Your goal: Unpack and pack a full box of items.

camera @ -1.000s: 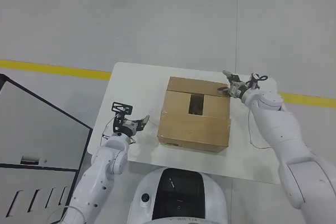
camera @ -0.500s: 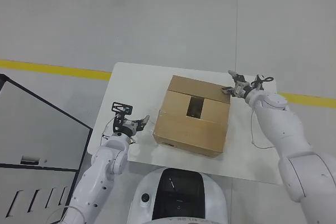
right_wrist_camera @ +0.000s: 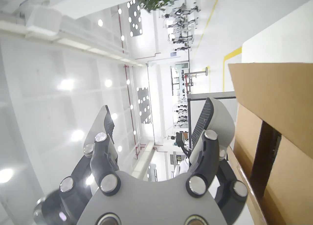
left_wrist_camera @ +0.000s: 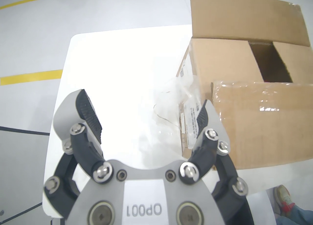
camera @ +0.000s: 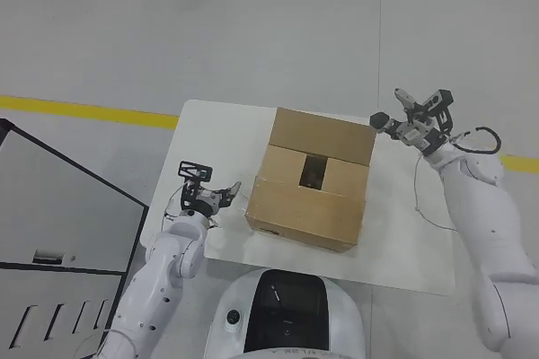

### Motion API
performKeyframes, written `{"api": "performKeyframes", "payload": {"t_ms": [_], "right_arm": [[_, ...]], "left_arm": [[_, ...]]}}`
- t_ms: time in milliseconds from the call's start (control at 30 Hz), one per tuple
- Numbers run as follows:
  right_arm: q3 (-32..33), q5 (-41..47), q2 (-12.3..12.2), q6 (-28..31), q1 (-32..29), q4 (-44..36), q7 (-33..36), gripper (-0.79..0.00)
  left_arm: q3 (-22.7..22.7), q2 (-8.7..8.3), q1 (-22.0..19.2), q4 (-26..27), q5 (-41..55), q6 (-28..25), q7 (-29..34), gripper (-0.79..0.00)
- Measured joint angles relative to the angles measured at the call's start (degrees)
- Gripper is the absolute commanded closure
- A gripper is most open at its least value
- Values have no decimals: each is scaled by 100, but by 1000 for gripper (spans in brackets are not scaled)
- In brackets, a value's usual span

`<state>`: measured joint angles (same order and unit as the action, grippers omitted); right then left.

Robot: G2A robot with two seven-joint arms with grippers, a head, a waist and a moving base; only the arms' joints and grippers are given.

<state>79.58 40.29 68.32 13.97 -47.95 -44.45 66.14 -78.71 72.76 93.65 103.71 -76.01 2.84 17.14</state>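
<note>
A brown cardboard box (camera: 309, 188) stands in the middle of the white table (camera: 225, 135). Its far flap (camera: 323, 135) is lifted upright, the near flap lies flat with clear tape on it, and a dark gap (camera: 314, 170) shows between them. My left gripper (camera: 214, 195) sits open at the table's left side, just short of the box's left wall (left_wrist_camera: 188, 103), where loose clear tape (left_wrist_camera: 168, 103) hangs. My right gripper (camera: 391, 108) is open and raised beside the box's far right corner, holding nothing; the box (right_wrist_camera: 276, 118) lies beside it in the right wrist view.
A dark-framed grey panel (camera: 45, 215) stands left of the table. A yellow floor line (camera: 81, 109) runs behind the table. A thin cable (camera: 422, 206) trails along my right arm over the table's right part.
My right gripper has let go of the far flap and risen away to the right. The flap now stands upright, and the box has turned slightly. The left arm has kept still.
</note>
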Motion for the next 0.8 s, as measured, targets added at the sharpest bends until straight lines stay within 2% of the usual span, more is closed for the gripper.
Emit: {"api": "performKeyframes", "payload": {"t_ms": [33, 67, 100, 200, 267, 400, 700, 767, 800], "right_arm": [[270, 87, -90, -44, -436, -592, -38, -680], [478, 147, -149, -123, -785, -1059, -107, -751], [678, 180, -201, -228, -1141, -1531, -212, -785], [1145, 223, -293, -752, -2255, -2978, -668, -785], [1187, 210, -298, -883, -2667, -3521, -790, -785], [1173, 209, -296, -812, -2428, -3232, -707, -785], [1246, 348, -294, -713, -2376, -3188, -670, -785], [1298, 559, -306, -391, -2337, -2919, -355, -730], [1272, 516, -309, -214, -2333, -2761, -150, -785]], "left_arm": [[-47, -2, -34, 42, 107, -77, -47, -785], [-94, -4, -57, 83, 222, -154, -77, -785], [-143, -9, -72, 123, 337, -252, -95, -785], [-221, -24, -61, 189, 734, -714, -26, -785], [-219, -24, -59, 187, 683, -671, -24, -785], [-216, -24, -60, 185, 637, -619, -28, -785], [-218, -24, -61, 185, 643, -625, -29, -785], [-229, -17, -111, 194, 748, -589, -52, -785], [-221, -7, -145, 207, 865, -548, -59, -785]]}}
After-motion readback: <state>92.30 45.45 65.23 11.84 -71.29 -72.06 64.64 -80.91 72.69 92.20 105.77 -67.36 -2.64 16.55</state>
